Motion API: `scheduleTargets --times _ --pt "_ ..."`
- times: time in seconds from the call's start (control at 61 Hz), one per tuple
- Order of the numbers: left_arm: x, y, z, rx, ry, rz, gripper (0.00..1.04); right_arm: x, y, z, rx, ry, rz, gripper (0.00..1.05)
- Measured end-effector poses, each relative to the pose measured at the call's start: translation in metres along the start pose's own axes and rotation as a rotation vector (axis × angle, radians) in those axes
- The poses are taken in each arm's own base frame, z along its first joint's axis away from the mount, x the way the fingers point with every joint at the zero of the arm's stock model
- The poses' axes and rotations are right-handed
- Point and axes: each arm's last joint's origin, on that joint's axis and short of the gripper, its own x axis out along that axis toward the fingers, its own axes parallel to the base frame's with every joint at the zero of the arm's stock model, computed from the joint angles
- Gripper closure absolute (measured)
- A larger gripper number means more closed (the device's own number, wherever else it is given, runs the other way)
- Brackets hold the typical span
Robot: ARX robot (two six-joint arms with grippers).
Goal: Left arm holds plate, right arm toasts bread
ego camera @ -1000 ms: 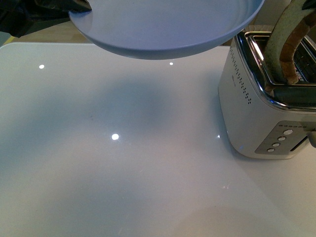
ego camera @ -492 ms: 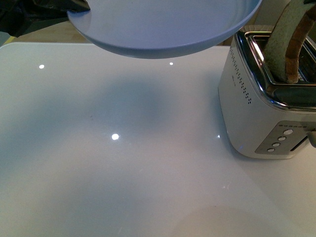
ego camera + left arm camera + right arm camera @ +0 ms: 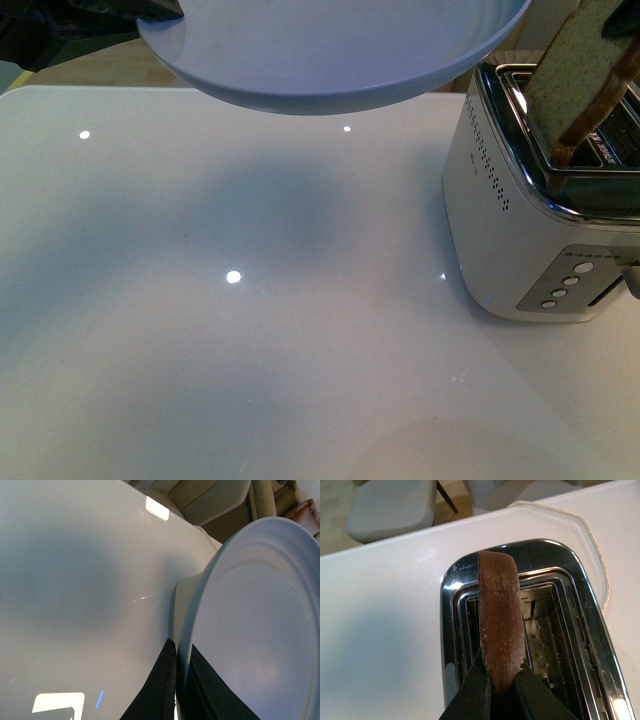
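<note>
The pale blue-grey plate (image 3: 330, 50) hangs in the air above the far side of the white table, its rim gripped at the upper left. In the left wrist view my left gripper (image 3: 177, 680) is shut on the plate (image 3: 250, 630) rim, one finger on each side. The bread (image 3: 570, 75), light brown with a darker crust, stands tilted with its lower end in a slot of the silver toaster (image 3: 510, 230). In the right wrist view my right gripper (image 3: 501, 685) is shut on the bread (image 3: 500, 615), crust edge up, over the left slot of the toaster (image 3: 560, 630).
The toaster stands at the table's right side with several round buttons (image 3: 567, 282) on its near face. The white glossy table (image 3: 250, 330) fills the front view. Pale chairs (image 3: 390, 505) stand beyond the table's far edge.
The bread has tilted and turned so its flat face shows more, with its top leaning further right. The plate has risen slightly.
</note>
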Motion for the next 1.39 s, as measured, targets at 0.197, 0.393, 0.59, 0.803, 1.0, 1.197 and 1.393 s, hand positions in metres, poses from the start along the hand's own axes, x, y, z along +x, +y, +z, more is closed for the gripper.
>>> scheduleTargets --times 0.197,0.393,0.59,0.803,1.0,1.197,1.393 --pt "0.000 0.000 0.000 0.000 0.000 0.000 1.02 -0.006 -0.003 -0.006 0.000 0.005 -0.003 0.59" --pt "0.000 0.000 0.000 0.000 0.000 0.000 1.02 -0.020 -0.011 -0.004 0.021 -0.055 -0.005 0.19" --pt "0.000 0.000 0.000 0.001 -0.003 -0.003 1.02 -0.063 -0.019 0.005 0.042 -0.172 -0.007 0.09" --pt "0.000 0.000 0.000 0.001 -0.004 -0.004 1.02 -0.085 -0.021 0.012 0.038 -0.249 0.005 0.10" --pt "0.000 0.000 0.001 0.001 -0.005 -0.002 1.02 -0.089 -0.034 -0.027 -0.124 -0.588 0.042 0.40" --pt "0.000 0.000 0.000 0.001 -0.004 -0.001 1.02 -0.111 -0.053 -0.070 -0.170 -0.633 0.045 0.83" --pt "0.000 0.001 0.000 -0.001 -0.003 0.006 1.02 -0.125 -0.065 -0.099 -0.175 -0.634 0.025 1.03"
